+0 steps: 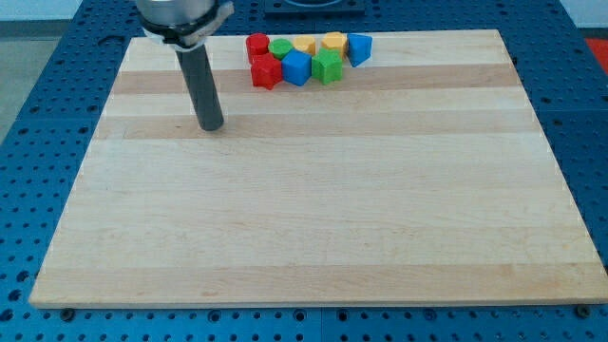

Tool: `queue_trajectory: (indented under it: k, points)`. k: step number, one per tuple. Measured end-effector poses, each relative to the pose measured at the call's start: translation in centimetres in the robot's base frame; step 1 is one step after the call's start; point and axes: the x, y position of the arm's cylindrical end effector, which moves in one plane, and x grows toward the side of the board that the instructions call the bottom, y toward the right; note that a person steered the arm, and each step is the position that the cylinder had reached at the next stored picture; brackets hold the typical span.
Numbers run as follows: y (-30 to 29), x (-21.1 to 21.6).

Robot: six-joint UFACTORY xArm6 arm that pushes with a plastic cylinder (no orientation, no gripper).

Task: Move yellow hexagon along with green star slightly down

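The blocks sit in a tight cluster at the view's top middle of the wooden board (313, 218). A green star-like block (327, 66) lies in the cluster's lower row. A yellow block (333, 43), seemingly the hexagon, touches it just above. A second yellow block (304, 46) lies to its left; its shape is unclear. My tip (211, 126) rests on the board well left of and below the cluster, touching no block.
Also in the cluster are a red block (256, 44), a rounded green block (281, 47), a blue block (359, 47) at the right end, a red star-like block (266, 72) and a blue cube (296, 68). The board's top edge runs just behind them.
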Motion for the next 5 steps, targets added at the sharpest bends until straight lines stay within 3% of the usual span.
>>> queue_trajectory:
  k: [3,5]
  points:
    - [-6.9,-7.8]
    - [-8.5,-13.5]
